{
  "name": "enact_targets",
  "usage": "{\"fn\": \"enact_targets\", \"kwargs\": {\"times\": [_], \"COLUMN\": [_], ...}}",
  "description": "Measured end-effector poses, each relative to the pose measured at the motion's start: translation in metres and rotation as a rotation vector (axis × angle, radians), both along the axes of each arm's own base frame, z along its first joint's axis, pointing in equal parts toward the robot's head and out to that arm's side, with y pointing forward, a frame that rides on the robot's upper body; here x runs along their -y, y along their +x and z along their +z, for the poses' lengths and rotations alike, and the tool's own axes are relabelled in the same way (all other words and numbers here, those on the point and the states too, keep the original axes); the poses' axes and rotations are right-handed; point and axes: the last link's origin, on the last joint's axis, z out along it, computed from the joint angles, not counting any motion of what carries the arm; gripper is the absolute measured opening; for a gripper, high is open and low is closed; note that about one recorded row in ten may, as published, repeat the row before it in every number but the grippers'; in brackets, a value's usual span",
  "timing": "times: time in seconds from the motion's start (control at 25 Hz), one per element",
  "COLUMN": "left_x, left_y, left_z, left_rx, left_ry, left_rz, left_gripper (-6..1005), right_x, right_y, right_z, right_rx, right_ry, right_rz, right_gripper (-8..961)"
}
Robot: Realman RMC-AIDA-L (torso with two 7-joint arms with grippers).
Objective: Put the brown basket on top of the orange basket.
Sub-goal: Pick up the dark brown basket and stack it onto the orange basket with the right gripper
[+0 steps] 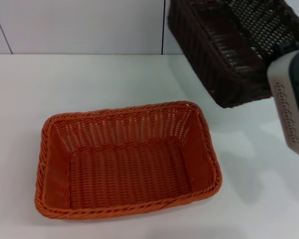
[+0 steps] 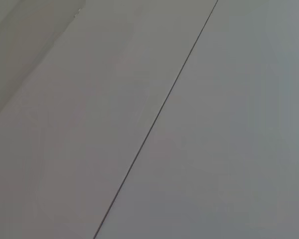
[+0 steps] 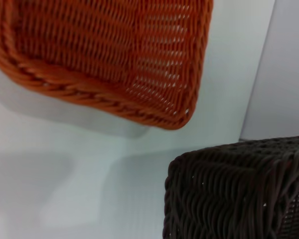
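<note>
A: Carrying looks like the job right now. The right end effector (image 1: 285,52) sits at the far right of the head view, its white-and-black housing up against the near right edge of the brown basket (image 1: 229,45). The basket hangs tilted and clear of the tabletop (image 1: 89,84), so I judge it is gripped by that rim, with the fingers nearly closed on it.

B: And the target?

A: The orange basket (image 1: 124,159) rests flat on the tabletop, open side up and empty, to the left of and nearer than the brown one. In the right wrist view a corner of the brown basket (image 3: 239,194) is close up, with a corner of the orange basket (image 3: 114,55) beyond it, apart, white surface between them.

B: What makes the placement go well?

A: Three things, I think. Level the brown basket before lowering, since it leans now. Turn it so its long sides run with the orange basket's long sides; both are rectangular with sloped walls, so a matched heading should let it nest or seat evenly. Then bring it over the centre of the opening and lower straight down, so a corner does not catch the braided rim and shove the orange basket along.

B: The left arm?

A: Its end effector is not visible anywhere; the left wrist view shows only a plain pale surface with a thin dark seam (image 2: 154,124).
</note>
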Motion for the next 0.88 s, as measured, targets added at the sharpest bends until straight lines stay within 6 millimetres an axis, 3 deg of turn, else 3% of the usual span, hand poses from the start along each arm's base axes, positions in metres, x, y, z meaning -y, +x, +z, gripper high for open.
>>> {"fn": "enact_targets", "kwargs": {"times": [0.56,0.88], "left_x": [-0.005,-0.007], "left_y": [0.005,0.009], "left_z": [0.000,0.001], "left_rx": [-0.006,0.000], "left_ry": [0.004,0.031], "left_rz": [-0.026,-0.053], "left_gripper": [796,796], "right_x": [0.012,0.032], "right_y": [-0.074,-0.078], "right_z": [-0.028,-0.039], "right_rx": [-0.083,-0.008], "right_ry": [-0.257,-0.481], "right_rz": [0.288,0.474], "right_gripper": [203,205]}}
